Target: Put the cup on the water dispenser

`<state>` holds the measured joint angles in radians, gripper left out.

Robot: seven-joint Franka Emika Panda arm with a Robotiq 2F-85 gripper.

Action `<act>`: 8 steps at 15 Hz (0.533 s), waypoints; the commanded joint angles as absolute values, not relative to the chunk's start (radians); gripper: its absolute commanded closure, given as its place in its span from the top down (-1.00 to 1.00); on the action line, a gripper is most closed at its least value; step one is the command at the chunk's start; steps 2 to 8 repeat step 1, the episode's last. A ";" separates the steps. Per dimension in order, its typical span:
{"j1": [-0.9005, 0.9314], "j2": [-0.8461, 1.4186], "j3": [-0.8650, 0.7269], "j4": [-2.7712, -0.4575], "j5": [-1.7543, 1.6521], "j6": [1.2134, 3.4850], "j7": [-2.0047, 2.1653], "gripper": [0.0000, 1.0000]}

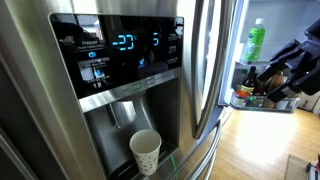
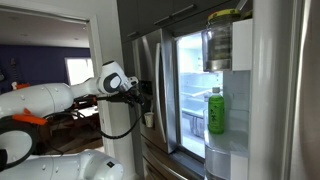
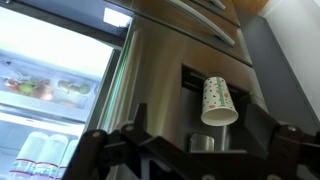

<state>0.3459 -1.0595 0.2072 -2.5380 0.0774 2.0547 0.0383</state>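
Your gripper [image 3: 208, 150] is open: in the wrist view its two dark fingers [image 3: 130, 150] stand wide apart at the lower edge of the picture, and nothing is held between them. The cup [image 1: 145, 152] is out of your grasp and stands upright, rim up, on the floor of the water dispenser [image 1: 105, 125], towards the front edge of that ledge and nearer the alcove's right wall in that exterior view. The grey paddle lever [image 1: 122, 112] hangs above and behind the cup. You cannot tell from these views whether the two touch. Above the alcove, the black panel [image 1: 125, 45] glows with blue digits. The wrist picture stands upside down, so there the cup [image 3: 219, 100] appears with its rolled rim at the bottom and the paddle lever [image 3: 203, 143] below it. It lies straight ahead of you, in line with the gap between the fingers and well clear of them. In an exterior view the white arm [image 2: 50, 100] reaches in from the left and the gripper [image 2: 140, 92] hovers just in front of the steel fridge door [image 2: 150, 60], with the cup [image 2: 149, 119] a little below it. The fridge's other door is open, and a green bottle [image 2: 215, 110] stands in its door shelf.
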 commanded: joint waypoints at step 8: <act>0.328 -1.061 0.217 -2.535 0.095 2.050 0.025 1.00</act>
